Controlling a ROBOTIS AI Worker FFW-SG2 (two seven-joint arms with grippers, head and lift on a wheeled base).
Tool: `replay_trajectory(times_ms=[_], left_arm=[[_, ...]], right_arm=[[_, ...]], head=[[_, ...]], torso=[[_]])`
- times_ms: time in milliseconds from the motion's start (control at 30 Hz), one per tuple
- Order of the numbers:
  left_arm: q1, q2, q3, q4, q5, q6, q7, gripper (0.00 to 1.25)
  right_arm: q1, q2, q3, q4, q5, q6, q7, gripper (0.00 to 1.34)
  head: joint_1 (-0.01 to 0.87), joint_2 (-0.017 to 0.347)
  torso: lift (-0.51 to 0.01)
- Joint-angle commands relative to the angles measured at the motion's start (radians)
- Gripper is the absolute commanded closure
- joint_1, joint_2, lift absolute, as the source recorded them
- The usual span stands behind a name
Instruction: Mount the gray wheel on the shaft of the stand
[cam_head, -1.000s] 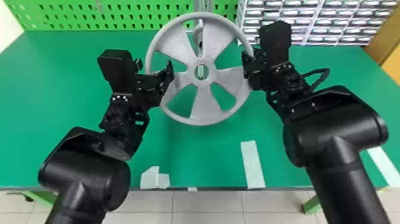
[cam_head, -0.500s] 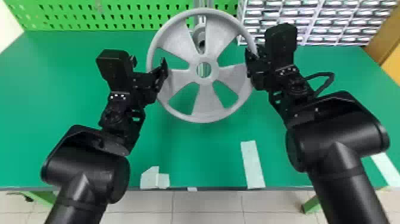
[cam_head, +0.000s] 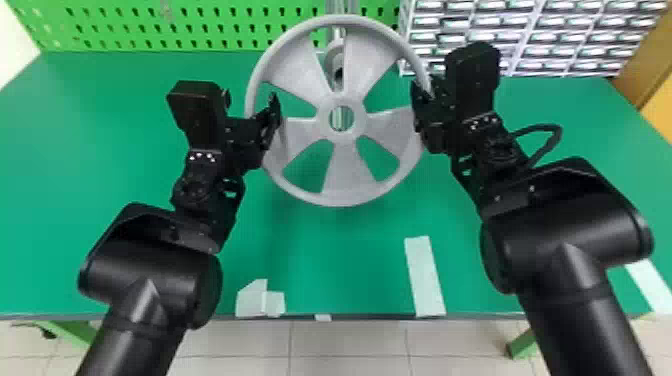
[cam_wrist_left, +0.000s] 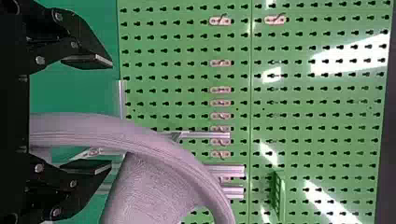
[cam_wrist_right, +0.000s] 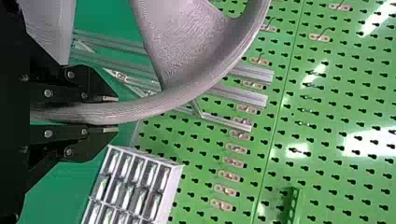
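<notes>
Gray wheel (cam_head: 345, 172) hangs above the bench (cam_head: 350, 260), pinched by the right claw (cam_wrist_right: 112, 114), the left claw (cam_wrist_left: 111, 114) spread around its edge; lifting appears done, mounting on the stand's (cam_head: 342, 7) shaft (cam_head: 335, 62) remains.

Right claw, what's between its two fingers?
The gray wheel's rim lies between the fingers of the right claw, as the right wrist view shows.

Head view: set high, facing forward and down over the green table (cam_head: 100, 150), farthest off. Wrist views: turned sideways, close by the gray wheel (cam_head: 341, 136), facing the pegboard (cam_head: 115, 36); both items common to the two. Head and right wrist views share the white rack (cam_head: 524, 40).
</notes>
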Motion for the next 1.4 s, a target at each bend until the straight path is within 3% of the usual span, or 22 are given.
replay_trajectory(times_ms=[0,1367], left_arm=[[-0.015,0.000,-0.008,0.021,0.002,-0.009,0.000,0.49],[-0.051,-0.006,-0.038,0.141,-0.018,-0.139,0.008,0.50]], right_arm=[[0.005,0.000,0.000,-0.002,0.002,-0.022,0.000,1.18],[0.043,-0.006,-0.043,0.030,0.041,-0.218,0.000,1.18]], head=[[0.865,0.052],[0.865,0.052]], torso=[[-0.101],[-0.101]])
